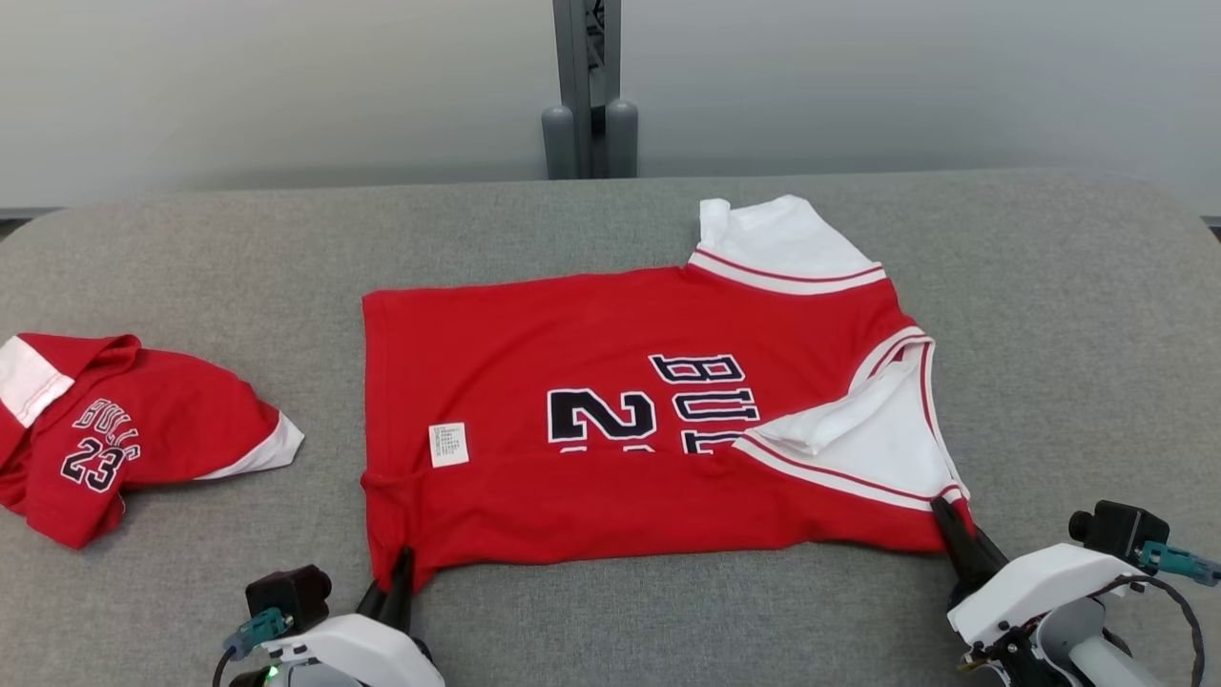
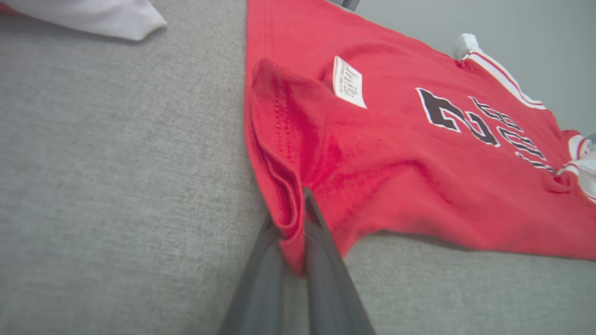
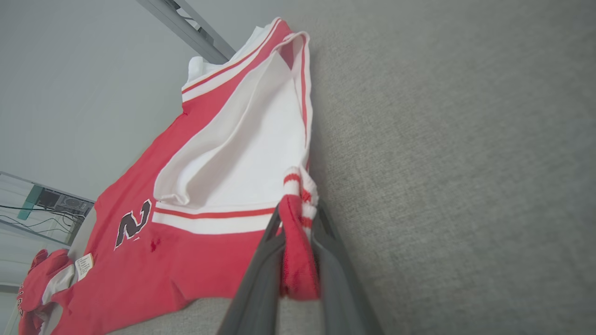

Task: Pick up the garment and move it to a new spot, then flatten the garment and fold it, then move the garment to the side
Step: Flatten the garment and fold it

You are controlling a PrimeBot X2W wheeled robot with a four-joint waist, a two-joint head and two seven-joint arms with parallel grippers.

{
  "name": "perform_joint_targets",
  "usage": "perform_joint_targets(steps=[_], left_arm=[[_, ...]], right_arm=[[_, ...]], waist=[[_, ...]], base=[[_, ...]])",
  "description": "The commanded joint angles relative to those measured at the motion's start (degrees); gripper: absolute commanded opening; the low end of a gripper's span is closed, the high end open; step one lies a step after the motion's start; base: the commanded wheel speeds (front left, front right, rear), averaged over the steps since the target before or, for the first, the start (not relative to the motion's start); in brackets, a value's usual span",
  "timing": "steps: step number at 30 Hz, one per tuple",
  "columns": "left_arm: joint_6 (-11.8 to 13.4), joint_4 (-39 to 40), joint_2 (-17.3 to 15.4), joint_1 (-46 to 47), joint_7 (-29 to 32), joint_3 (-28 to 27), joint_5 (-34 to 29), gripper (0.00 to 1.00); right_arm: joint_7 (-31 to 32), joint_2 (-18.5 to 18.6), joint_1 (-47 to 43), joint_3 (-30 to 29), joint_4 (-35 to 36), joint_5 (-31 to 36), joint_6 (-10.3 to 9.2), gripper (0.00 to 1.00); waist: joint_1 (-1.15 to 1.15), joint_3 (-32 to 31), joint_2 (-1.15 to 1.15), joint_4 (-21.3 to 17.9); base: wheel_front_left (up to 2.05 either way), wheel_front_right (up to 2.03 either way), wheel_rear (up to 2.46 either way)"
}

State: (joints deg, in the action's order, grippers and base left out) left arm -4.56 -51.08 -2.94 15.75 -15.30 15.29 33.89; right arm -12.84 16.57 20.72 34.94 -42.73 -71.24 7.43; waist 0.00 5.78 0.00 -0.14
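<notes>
The garment (image 1: 610, 382) is a red jersey with white sleeves and dark lettering, spread across the middle of the grey table with its near edge folded over. At its near left corner my left gripper (image 1: 399, 563) is shut on the red hem (image 2: 291, 218), which bunches between the dark fingers (image 2: 321, 260). My right gripper (image 1: 944, 513) is shut on the near right corner, where red and white-striped trim (image 3: 298, 232) is pinched between its fingers (image 3: 333, 265). The white sleeve (image 3: 242, 153) lies folded onto the jersey (image 3: 153, 260) just beyond.
A second red jersey (image 1: 114, 434) lies crumpled at the table's left edge, its white part (image 2: 93, 16) showing in the left wrist view. A grey post (image 1: 587, 91) stands behind the table (image 1: 1049, 315). Bare grey cloth lies to the right.
</notes>
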Motion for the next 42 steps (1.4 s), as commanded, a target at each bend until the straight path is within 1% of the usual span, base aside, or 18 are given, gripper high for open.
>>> perform_joint_targets(steps=[1,4,5,9,13,17,23,31,33,35,37,38,42], left_arm=[[-0.5,-0.8,-0.2,-1.1,0.4,0.3,-0.4,0.00],[-1.4,-2.2,-1.5,-2.2,0.6,1.5,-0.8,0.00],[-1.4,-2.2,-1.5,-2.2,0.6,1.5,-0.8,0.00],[-2.2,-2.5,-3.4,-3.6,2.7,3.6,-1.5,0.00],[-2.6,-1.0,-5.6,-4.7,5.1,5.4,-1.9,0.00],[-2.8,2.2,-7.5,-6.1,7.4,6.7,-1.7,0.00],[-2.7,9.1,-11.4,-9.2,12.5,8.3,-0.9,0.00],[-2.7,22.1,-17.0,-15.3,22.6,10.0,0.8,0.00],[-2.3,25.8,-18.4,-17.0,24.8,10.1,1.4,0.00],[-1.4,29.2,-19.8,-18.4,26.6,10.0,1.4,0.00],[-0.6,32.4,-20.8,-20.0,28.1,9.9,1.8,0.00],[0.2,35.3,-21.6,-21.3,29.4,9.8,2.1,0.00],[1.2,39.4,-22.9,-23.1,31.6,9.6,2.8,0.00]], right_arm=[[0.5,0.7,-0.7,0.2,0.5,-0.7,0.11,0.00],[3.2,2.1,-2.2,1.8,1.7,-2.8,0.11,0.00],[3.2,2.1,-2.2,1.8,1.7,-2.8,0.11,0.00],[6.8,3.7,-3.7,2.9,2.7,-4.6,0.11,0.00],[10.6,5.4,-5.8,3.6,4.9,-6.7,0.11,0.00],[13.5,7.3,-8.2,3.1,7.4,-9.3,0.10,0.00],[17.6,10.5,-11.3,1.8,12.0,-12.7,0.11,0.00],[23.3,13.4,-15.8,1.3,17.6,-16.6,0.11,0.00],[25.4,14.2,-17.2,1.2,19.2,-18.2,0.11,0.00],[26.9,15.0,-18.4,1.2,20.6,-19.4,0.11,0.00],[27.4,15.8,-19.3,1.0,21.5,-20.2,0.11,0.00],[27.4,16.3,-20.2,0.7,22.0,-20.7,0.11,0.00],[27.0,17.0,-20.9,0.4,22.4,-21.2,0.11,0.00]], waist=[[0.00,-0.8,0.00,-0.1],[0.00,-2.4,0.00,-0.3],[0.00,-2.4,0.00,-0.3],[0.00,-3.7,0.00,-0.4],[0.00,-4.6,0.00,-0.6],[0.00,-5.2,0.00,-0.5],[0.00,-5.9,0.00,-0.7],[0.00,-6.4,0.00,-0.8],[0.00,-6.4,0.00,-0.8],[0.00,-6.5,0.00,-0.8],[0.00,-6.6,0.00,-0.8],[0.00,-6.7,0.00,-0.7],[0.00,-6.7,0.00,-0.6]], base=[[0.00,0.00,0.00],[0.00,0.00,0.00],[0.00,0.00,0.00],[0.00,0.00,0.00],[0.00,0.00,0.00],[0.00,0.00,0.00],[0.00,0.00,0.00],[0.00,0.00,0.00],[0.00,0.00,0.00],[0.00,0.00,0.00],[0.00,0.00,0.00],[0.00,0.00,0.00],[0.00,0.00,0.00]])
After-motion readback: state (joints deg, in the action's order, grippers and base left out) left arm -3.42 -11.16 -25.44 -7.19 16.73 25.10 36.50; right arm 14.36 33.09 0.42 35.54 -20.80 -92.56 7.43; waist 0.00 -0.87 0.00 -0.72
